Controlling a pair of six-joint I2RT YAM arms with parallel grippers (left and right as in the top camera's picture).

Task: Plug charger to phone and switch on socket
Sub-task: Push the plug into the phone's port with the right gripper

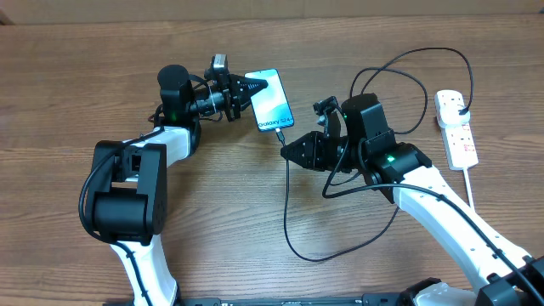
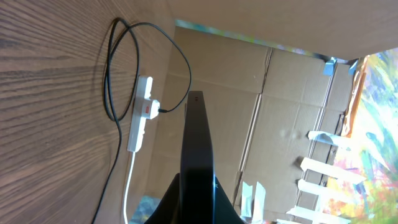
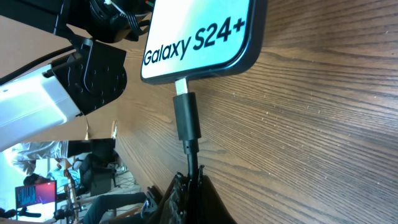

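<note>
Now left claw (image 1: pixel 246 87) pinches phone (image 1: pixel 274 104) at upper centre, bracing it; right claw (image 3: pixel 193 182) clamps charger (image 3: pixel 186 118) behind tip, to seat it

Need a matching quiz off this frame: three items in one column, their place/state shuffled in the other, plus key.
Things
1. slim black-edged smartphone with light blue screen
2. small black connector tip of the thin black cable
3. white elongated power strip

States
A. far right on the wooden table, white plug in it
B. clamped at its edge by the left gripper
C. at the phone's bottom edge, cable pinched just behind it by the right gripper

Pairs: 1-B, 2-C, 3-A
</note>
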